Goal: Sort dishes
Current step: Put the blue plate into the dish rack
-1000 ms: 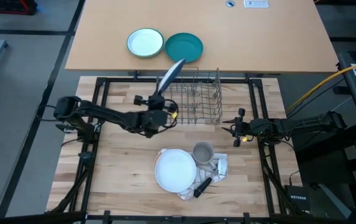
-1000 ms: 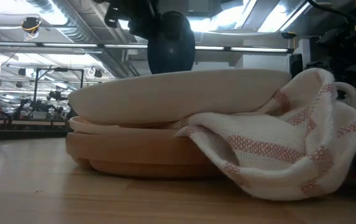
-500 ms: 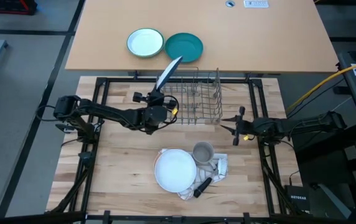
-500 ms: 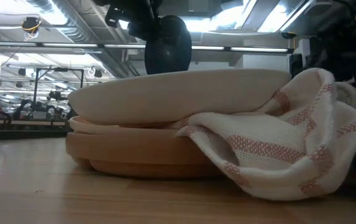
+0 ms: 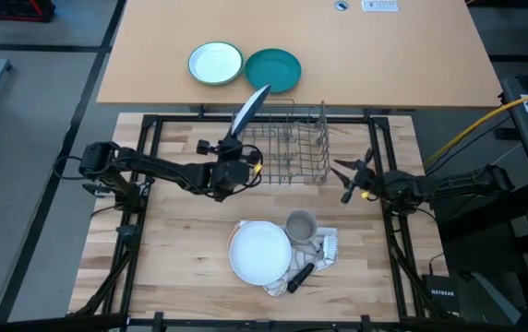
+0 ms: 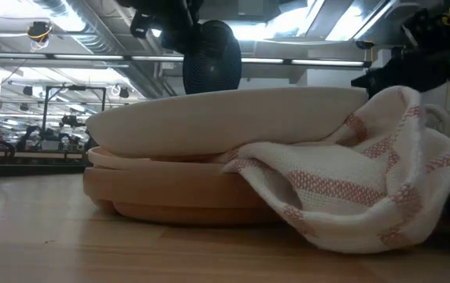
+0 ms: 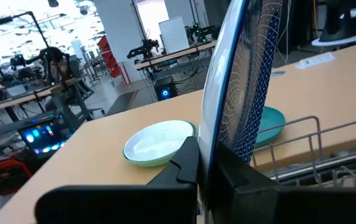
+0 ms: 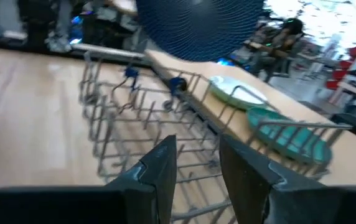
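My left gripper [image 7: 204, 180] has its fingers [image 7: 187, 163] clamped on the rim of the blue plate [image 5: 250, 111], held on edge, tilted, above the left end of the wire rack [image 5: 292, 148]. In the left wrist view the blue plate [image 7: 243, 81] rises straight up from the fingers, pale pattern facing the rack side. My right gripper [image 5: 347, 181] sits just beside the rack's right end, fingers [image 8: 159, 163] apart, holding nothing; the rack [image 8: 147, 118] lies ahead of them. The white plate [image 5: 259, 251] is near the front of the worktop [image 5: 181, 231], stacked on the tan plate [image 6: 170, 196], which shows underneath in the low view. A striped cloth [image 6: 351, 181] drapes over their right side. Grey mug [image 5: 301, 224] just beside the white plate. Green-rimmed bowl [image 5: 215, 64] and teal plate [image 5: 272, 68] sit on the far tan table [image 5: 412, 55], well apart from the stack.
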Action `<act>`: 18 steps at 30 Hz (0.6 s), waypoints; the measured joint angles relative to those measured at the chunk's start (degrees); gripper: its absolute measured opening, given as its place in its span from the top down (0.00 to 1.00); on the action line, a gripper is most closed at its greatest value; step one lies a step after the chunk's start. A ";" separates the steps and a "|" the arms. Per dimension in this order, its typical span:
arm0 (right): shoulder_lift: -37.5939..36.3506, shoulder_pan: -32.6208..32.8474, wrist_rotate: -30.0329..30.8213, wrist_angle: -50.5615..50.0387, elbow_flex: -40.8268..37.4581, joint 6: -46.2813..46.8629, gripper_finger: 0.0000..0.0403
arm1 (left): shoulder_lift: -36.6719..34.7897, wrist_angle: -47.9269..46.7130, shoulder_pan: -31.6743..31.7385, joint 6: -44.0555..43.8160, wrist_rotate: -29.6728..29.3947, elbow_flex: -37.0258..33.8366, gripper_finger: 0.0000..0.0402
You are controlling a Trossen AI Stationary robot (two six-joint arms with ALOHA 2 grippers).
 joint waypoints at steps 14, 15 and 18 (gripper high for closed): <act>0.32 0.00 3.43 9.34 0.00 -0.03 0.69 | 0.00 -11.76 -2.85 -11.15 0.17 -0.02 1.00; 0.56 0.00 2.78 9.78 0.00 -0.05 0.69 | 0.00 -11.86 -3.14 -10.78 0.16 -0.04 1.00; 1.46 0.00 0.52 11.39 0.00 0.00 0.69 | 0.00 -11.86 -4.03 -10.56 0.18 -0.03 1.00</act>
